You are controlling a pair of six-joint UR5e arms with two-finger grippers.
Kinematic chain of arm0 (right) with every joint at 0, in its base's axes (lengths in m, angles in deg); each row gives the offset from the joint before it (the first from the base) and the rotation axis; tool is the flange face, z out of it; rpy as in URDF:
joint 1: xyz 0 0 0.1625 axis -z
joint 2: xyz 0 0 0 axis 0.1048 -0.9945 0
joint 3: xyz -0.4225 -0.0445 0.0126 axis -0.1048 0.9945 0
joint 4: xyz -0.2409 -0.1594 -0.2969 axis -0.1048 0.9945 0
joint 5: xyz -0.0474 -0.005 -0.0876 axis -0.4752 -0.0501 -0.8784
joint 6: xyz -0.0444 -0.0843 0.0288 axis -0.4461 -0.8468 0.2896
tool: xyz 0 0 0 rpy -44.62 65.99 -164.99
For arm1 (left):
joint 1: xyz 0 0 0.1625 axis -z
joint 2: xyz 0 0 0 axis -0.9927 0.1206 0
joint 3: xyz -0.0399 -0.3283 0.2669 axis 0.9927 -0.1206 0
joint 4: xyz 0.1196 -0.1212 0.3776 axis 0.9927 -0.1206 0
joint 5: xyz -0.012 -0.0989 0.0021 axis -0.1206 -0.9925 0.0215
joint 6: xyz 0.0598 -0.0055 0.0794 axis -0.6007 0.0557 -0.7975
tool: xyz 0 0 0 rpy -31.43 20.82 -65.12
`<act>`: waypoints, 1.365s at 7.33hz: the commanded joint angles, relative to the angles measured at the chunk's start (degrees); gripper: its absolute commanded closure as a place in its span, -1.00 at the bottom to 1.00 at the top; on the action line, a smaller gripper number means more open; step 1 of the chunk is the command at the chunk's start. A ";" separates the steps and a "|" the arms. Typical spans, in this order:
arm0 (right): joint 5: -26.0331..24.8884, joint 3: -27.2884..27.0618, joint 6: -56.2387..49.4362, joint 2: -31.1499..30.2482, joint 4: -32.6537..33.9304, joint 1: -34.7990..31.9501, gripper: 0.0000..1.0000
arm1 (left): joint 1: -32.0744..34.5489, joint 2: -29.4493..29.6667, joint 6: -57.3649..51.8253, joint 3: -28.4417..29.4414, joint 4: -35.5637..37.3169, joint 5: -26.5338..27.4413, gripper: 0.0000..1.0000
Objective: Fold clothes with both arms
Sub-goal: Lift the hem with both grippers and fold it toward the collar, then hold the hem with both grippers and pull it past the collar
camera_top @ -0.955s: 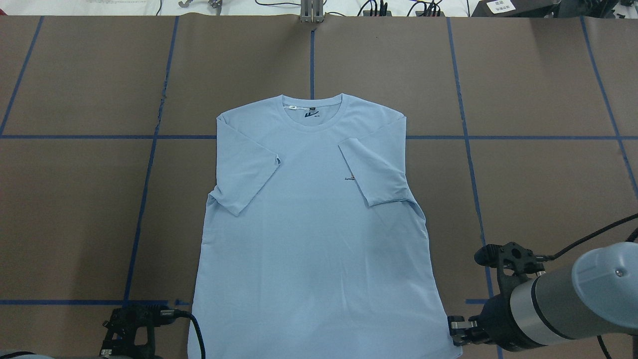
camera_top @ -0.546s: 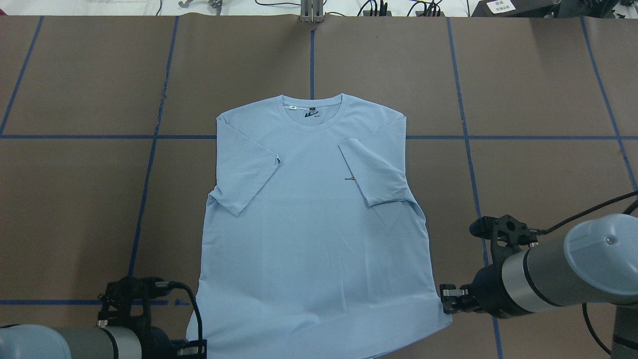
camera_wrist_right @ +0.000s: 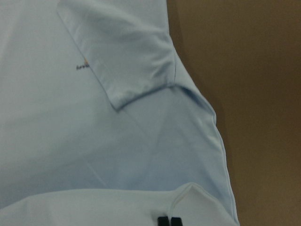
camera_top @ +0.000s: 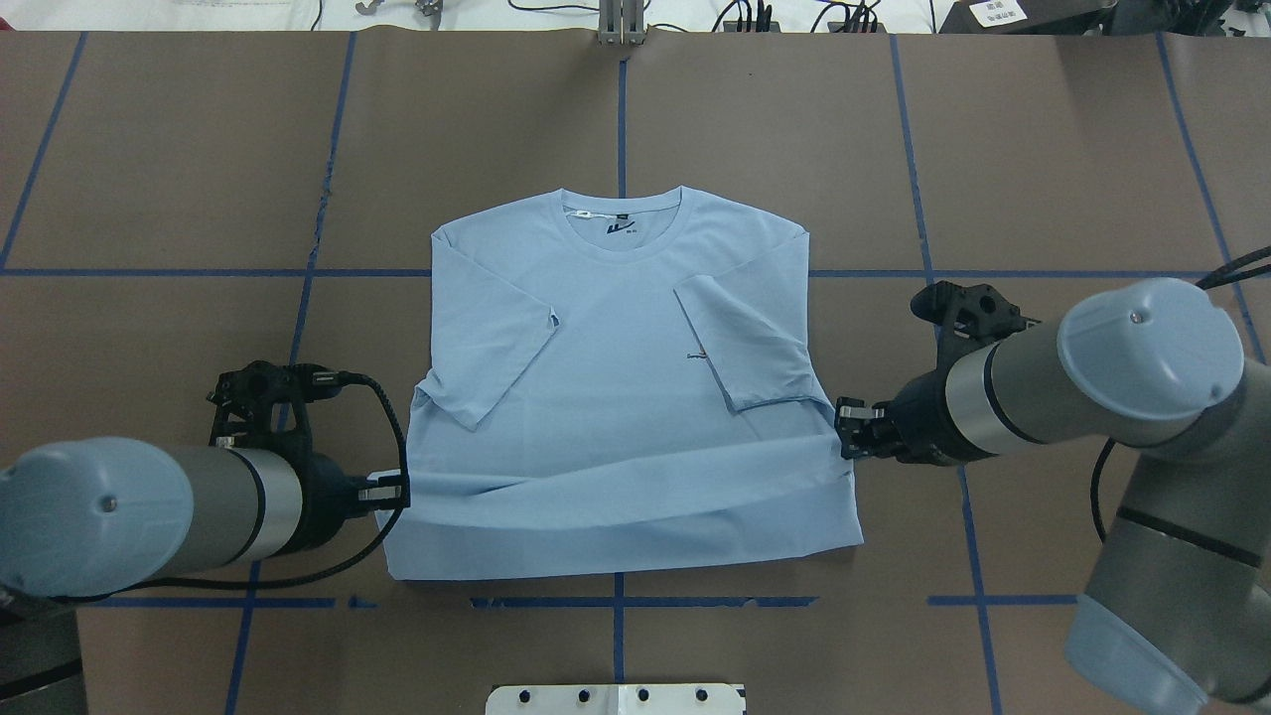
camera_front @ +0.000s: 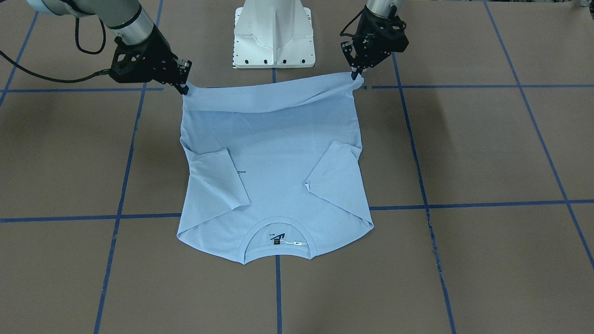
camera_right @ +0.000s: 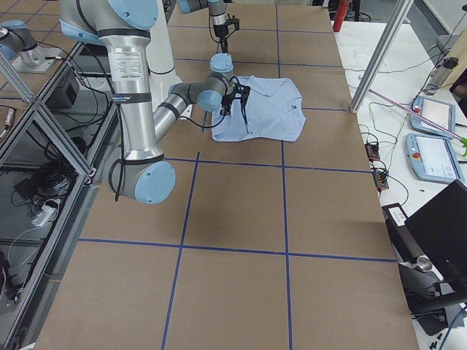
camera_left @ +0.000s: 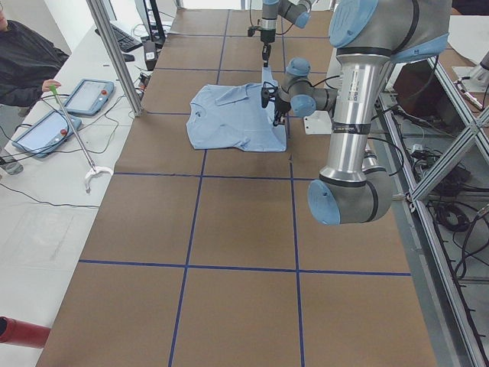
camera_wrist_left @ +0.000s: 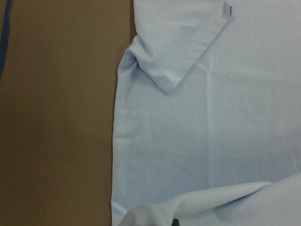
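The clothes are one light blue T-shirt (camera_top: 616, 377), lying front up with its collar (camera_top: 624, 214) at the far side and both sleeves folded inward. The right sleeve half covers the small chest print (camera_top: 697, 356). My left gripper (camera_top: 392, 490) is shut on the left hem corner, and my right gripper (camera_top: 846, 437) is shut on the right hem corner. Between them the hem is lifted and drawn over the shirt's lower body as a sagging band (camera_front: 274, 95). In the front-facing view the left gripper (camera_front: 355, 76) and right gripper (camera_front: 184, 88) hold the corners well above the table. The right wrist view shows fingertips (camera_wrist_right: 168, 221) pinching cloth.
The brown table (camera_top: 1072, 179) carries a grid of blue tape lines. The white pedestal base (camera_front: 274, 32) stands at the robot's edge. In the exterior left view a person (camera_left: 27, 61) sits beside tablets (camera_left: 88, 95) and a metal post (camera_left: 114, 53) past the table's far edge.
Both grippers have moved away from the robot's edge toward the collar, carrying the hem corners. The hem has risen off the table and now lies folded over the shirt's lower part.
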 commanded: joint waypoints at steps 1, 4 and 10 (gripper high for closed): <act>-1.03 6.63 -5.36 4.95 0.11 -5.14 1.00 | 6.07 4.10 -6.09 4.65 -0.03 -0.59 1.00; -1.38 18.13 -5.56 15.93 0.02 -8.92 1.00 | 14.25 11.20 -9.65 15.84 -0.72 -0.68 1.00; -4.20 46.07 -6.52 27.99 -14.87 -13.77 1.00 | 20.78 20.96 -16.33 43.92 -17.07 -0.33 1.00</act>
